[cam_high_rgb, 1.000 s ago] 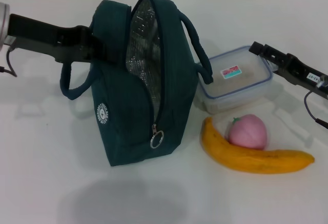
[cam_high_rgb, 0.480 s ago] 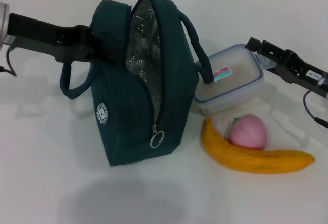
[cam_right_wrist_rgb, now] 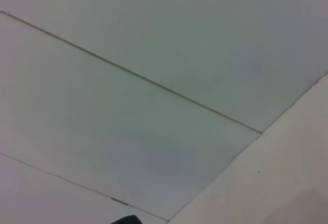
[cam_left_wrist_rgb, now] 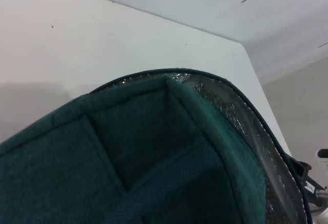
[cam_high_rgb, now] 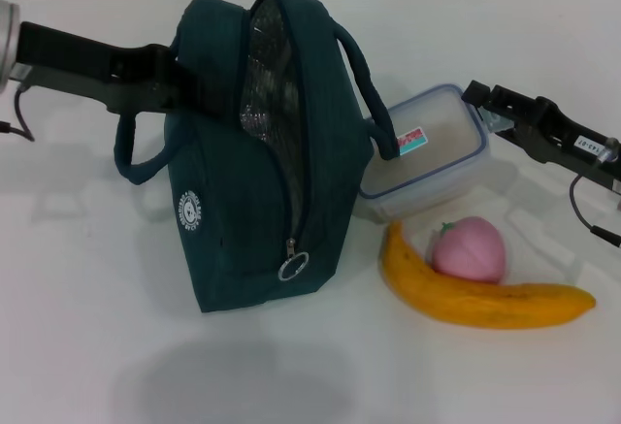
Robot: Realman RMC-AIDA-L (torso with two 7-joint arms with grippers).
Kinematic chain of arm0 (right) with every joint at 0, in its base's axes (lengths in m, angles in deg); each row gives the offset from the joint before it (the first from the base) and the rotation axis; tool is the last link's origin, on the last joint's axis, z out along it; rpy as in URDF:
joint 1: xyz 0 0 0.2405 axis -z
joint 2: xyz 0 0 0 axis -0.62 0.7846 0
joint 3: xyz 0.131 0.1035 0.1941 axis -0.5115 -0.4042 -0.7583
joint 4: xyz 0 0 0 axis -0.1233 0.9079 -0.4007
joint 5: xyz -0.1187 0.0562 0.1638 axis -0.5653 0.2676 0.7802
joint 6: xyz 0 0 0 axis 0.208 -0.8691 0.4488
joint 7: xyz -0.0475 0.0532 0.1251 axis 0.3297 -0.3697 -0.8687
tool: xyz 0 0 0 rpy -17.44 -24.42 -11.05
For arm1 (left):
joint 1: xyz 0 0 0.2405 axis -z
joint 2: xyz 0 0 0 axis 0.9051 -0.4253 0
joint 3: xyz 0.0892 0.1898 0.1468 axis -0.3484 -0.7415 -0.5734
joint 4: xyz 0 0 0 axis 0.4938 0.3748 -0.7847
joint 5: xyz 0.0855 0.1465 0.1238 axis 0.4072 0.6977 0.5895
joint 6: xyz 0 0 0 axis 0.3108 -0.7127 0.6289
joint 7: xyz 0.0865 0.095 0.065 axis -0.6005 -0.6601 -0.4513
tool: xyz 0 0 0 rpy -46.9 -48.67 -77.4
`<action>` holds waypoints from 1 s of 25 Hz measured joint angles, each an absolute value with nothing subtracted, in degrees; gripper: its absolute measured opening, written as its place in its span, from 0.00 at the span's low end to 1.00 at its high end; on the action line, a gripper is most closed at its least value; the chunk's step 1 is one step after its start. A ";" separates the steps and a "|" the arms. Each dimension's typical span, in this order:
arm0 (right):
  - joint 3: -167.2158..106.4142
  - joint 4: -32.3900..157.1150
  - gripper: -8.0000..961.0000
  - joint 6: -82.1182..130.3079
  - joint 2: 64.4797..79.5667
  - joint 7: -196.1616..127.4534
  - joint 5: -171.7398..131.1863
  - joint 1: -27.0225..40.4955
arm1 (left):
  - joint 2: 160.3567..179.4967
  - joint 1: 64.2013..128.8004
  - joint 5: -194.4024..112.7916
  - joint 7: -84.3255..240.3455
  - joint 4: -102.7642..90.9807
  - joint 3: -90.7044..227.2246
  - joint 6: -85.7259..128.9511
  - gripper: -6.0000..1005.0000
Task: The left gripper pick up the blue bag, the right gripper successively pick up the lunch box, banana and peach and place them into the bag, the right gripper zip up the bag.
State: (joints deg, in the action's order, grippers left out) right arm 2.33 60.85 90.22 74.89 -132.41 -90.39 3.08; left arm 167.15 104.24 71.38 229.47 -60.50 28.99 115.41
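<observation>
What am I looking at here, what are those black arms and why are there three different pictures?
This is a two-armed robot packing lunch. The wide picture comes from its head camera; the other two come from cameras on its wrists. The left gripper holds up the blue bag, unzipped, showing silver lining. The right gripper is at the far end of the lunch box, which is tilted toward the bag. On the white table lie the banana and the peach, touching. The left wrist picture shows the bag's fabric close up; the right wrist picture shows mostly pale, bare surface.
</observation>
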 joint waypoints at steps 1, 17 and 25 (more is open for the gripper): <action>2.32 60.91 0.53 90.20 74.89 -132.60 -90.38 3.11 | 167.17 104.25 71.38 229.47 -60.49 28.99 115.41 0.04; 2.32 61.16 0.38 90.49 75.13 -136.55 -90.37 4.09 | 168.03 104.23 71.72 228.53 -60.29 29.00 115.42 0.04; 1.64 61.83 0.25 91.65 75.25 -136.65 -89.49 4.70 | 168.04 103.97 71.75 227.87 -60.28 29.00 115.49 0.04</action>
State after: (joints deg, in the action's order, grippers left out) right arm 1.64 61.83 91.65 75.25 -136.65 -89.49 4.70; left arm 168.04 103.97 71.75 227.87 -60.28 29.00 115.49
